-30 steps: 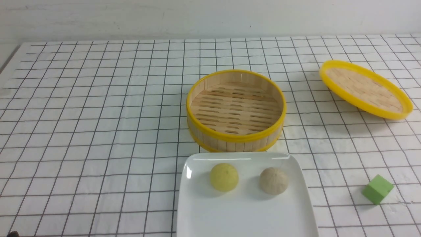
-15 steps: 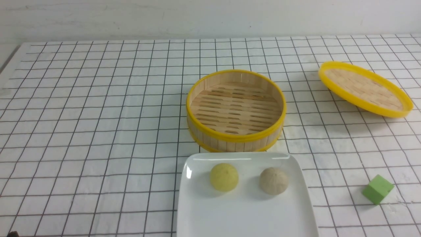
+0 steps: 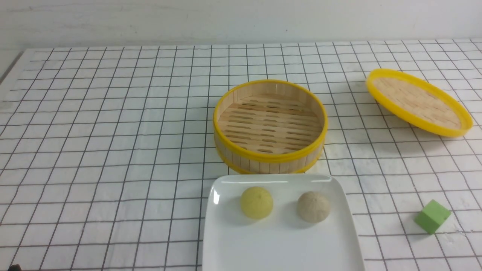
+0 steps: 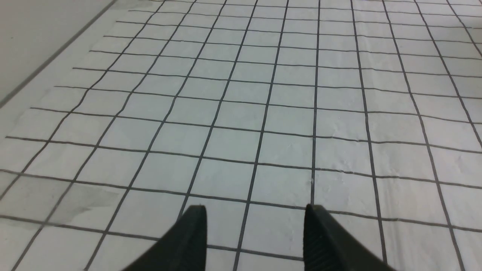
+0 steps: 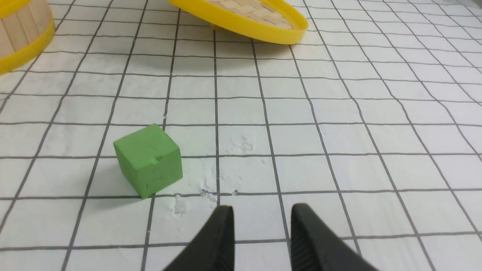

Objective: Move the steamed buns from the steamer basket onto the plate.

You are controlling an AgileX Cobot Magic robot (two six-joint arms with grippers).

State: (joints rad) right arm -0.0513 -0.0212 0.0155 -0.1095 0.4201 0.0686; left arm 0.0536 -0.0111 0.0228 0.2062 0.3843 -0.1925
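Bamboo steamer basket (image 3: 269, 126) empty; both steamed buns (image 3: 257, 202) unmoved on plate (image 3: 226, 241) at 6 o'clock. Left gripper (image 4: 256, 222) wide, right gripper (image 5: 261, 222) narrower, both empty. Task looks done.

Plain white wall (image 3: 241, 19), black-gridded white tablecloth (image 3: 94, 131), seemingly even light

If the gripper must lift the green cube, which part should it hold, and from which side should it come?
Probably from above, closing on two opposite flat side faces of the green cube. It rests flat on the grid cloth with free space all around, turned slightly against the grid lines, so the jaws should turn to match its faces.
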